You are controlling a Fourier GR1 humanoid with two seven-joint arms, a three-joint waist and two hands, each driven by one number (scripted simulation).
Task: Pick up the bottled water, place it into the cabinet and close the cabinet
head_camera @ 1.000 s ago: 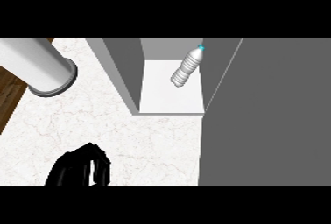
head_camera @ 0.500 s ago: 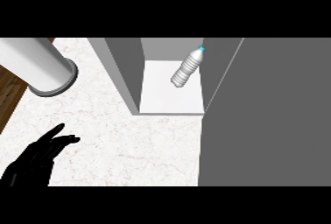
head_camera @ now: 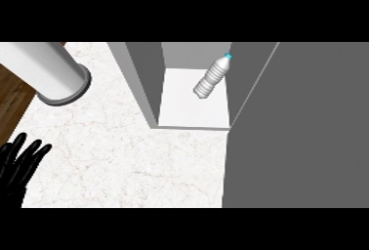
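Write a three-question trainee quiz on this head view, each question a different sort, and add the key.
1. True or false: the bottled water stands on the marble counter, outside the cabinet.
2. Multiple choice: the black hand shows at the view's
A) right edge
B) left edge
C) top edge
3. Fill in: the bottle's cap is coloured ____.

Key:
1. False. The bottle is inside the cabinet, on its white floor.
2. B. The hand is at the left edge, fingers straight and holding nothing.
3. Blue.
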